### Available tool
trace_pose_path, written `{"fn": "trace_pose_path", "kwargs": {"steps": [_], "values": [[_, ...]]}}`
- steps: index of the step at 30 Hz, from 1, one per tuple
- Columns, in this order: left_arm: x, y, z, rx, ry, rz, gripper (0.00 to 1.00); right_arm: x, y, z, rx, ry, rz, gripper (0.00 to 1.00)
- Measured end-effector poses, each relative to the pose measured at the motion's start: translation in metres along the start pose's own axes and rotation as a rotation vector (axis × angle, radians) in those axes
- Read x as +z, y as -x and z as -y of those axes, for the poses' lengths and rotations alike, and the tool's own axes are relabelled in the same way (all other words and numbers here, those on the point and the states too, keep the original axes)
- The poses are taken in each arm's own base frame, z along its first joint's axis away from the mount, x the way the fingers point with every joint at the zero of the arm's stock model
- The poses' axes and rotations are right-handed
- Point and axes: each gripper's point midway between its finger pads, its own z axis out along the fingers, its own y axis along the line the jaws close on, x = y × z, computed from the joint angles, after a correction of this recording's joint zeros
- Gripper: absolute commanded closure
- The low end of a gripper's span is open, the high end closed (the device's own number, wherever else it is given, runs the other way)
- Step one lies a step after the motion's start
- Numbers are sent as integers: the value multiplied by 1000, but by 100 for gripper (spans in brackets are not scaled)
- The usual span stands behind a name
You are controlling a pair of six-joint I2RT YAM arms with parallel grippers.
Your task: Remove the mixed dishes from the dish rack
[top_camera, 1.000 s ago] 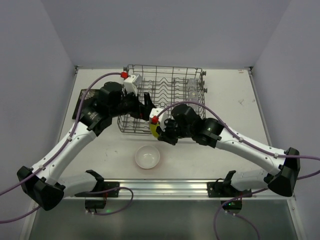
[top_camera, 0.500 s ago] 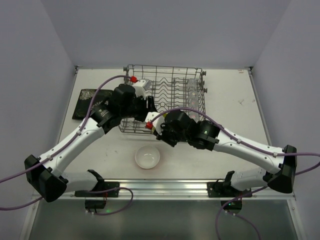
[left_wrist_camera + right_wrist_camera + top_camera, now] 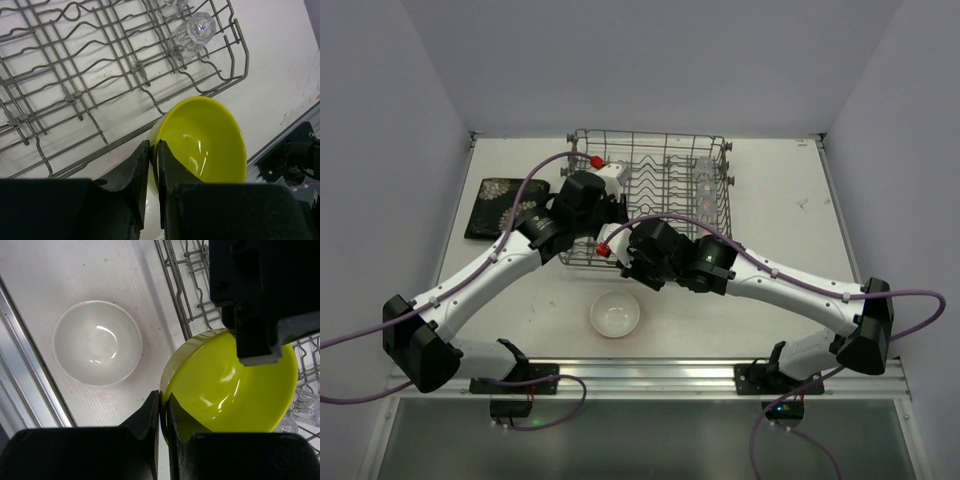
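Note:
The small yellow-green bowl (image 3: 210,135) hangs tilted over the near edge of the dish rack (image 3: 235,45), held from two sides. My left gripper (image 3: 154,150) is shut on its rim, one finger inside and one outside. My right gripper (image 3: 163,402) is shut on the opposite rim of the same bowl (image 3: 235,385). In the top view both wrists meet at the rack's (image 3: 725,190) front edge and hide the bowl. Clear glasses (image 3: 703,180) stand at the rack's right side; two glasses show in the left wrist view.
A small bowl with a white inside (image 3: 615,314) sits on the table in front of the rack, also in the right wrist view (image 3: 96,342). A black flowered plate (image 3: 500,207) lies flat left of the rack. A metal rail (image 3: 640,375) runs along the near edge.
My left gripper moved down at the rack's front, was open and has shut on the bowl's rim. My right gripper, holding the bowl throughout, shifted a little left toward the rack.

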Motion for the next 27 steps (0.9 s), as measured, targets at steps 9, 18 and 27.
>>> {"fn": "trace_pose_path", "kwargs": {"steps": [9,18,27], "values": [[7,-8,-6,42,30,-21,100,7,-3,-3,-14,-5,-39,100],[2,-12,-10,37,46,12,100,7,-4,-6,-31,-2,-43,72],[-32,-14,-31,-65,138,149,100,3,14,3,-27,-55,50,50]]}}
